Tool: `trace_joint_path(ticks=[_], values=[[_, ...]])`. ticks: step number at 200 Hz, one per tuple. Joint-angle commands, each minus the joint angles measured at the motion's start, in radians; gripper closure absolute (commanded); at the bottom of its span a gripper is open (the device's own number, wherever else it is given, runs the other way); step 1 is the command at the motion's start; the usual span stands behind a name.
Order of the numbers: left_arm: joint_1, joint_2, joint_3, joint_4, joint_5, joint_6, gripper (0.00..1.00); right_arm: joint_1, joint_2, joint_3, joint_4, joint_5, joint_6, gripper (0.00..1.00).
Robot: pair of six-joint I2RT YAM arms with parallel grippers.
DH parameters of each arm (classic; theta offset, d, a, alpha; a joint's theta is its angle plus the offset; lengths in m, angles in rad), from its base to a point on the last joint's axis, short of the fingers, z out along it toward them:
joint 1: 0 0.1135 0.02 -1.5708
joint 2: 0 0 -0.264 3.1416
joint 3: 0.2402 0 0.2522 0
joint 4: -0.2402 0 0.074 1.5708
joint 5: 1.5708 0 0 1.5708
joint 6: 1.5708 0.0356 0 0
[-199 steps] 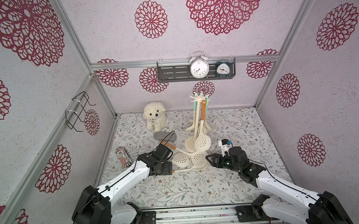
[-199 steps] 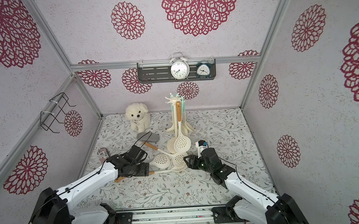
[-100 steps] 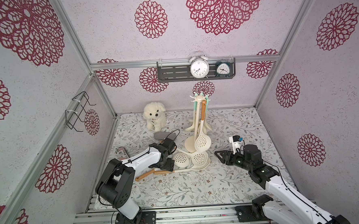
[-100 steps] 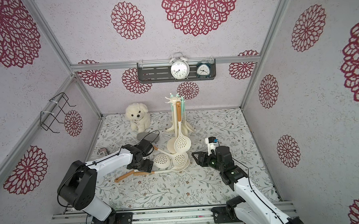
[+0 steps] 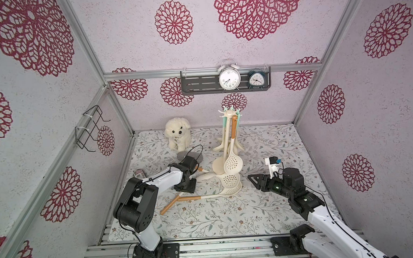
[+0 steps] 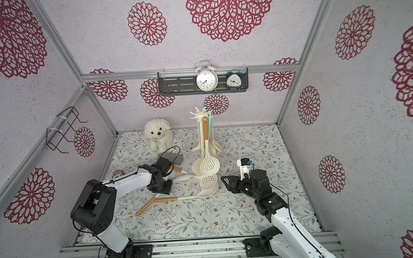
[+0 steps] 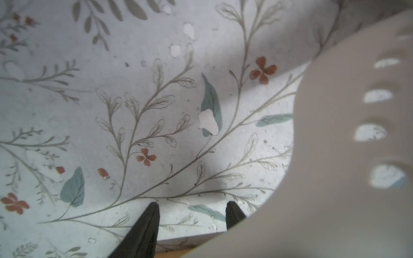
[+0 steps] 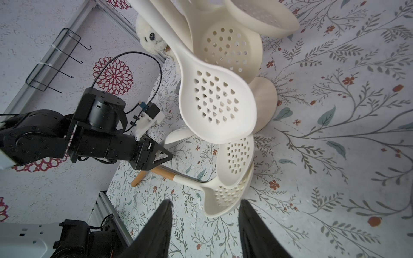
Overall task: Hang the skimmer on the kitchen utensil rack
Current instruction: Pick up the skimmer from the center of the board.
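Floral tabletop (image 5: 229, 220) with both arms, as seen in both top views. The left arm (image 5: 163, 181), at lower left of the frame, has drawn its elbow up and inward over the last second. The right arm (image 5: 298, 190), at lower right, has backed away rightward from the frame centre. The kitchen utensil rack (image 5: 229, 113) stands upright at centre rear and already carries a hung skimmer (image 5: 233, 162); its hooks have gained nothing. Just below it, two skimmers (image 5: 232, 181) lie stacked flat. A third skimmer (image 5: 208, 176), probably the task's object, showed its perforated face half a second ago. It now presents only a narrow cream edge, still low by the tabletop and well short of the hooks. The left end effector (image 5: 186, 187) sits over what appears to be its handle. Its jaws have narrowed, yet the wrist view shows the fingertips (image 7: 153, 214) apart with bare tabletop between them, so a grasp cannot be confirmed. The right end effector (image 8: 204, 205) is released and empty. Judged stage: pick-up is beginning and hanging has not started.
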Motion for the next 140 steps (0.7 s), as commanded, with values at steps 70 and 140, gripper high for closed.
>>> trace_joint_path(ticks=[70,140], values=[[0.01,-0.209,0.028,-0.114,-0.174,-0.073,1.0,-0.009,-0.059,0.034,-0.002,0.028,-0.051,0.5],[0.01,-0.631,0.093,-0.147,0.165,0.01,1.0,-0.01,-0.085,0.259,-0.081,-0.06,-0.368,0.14]])
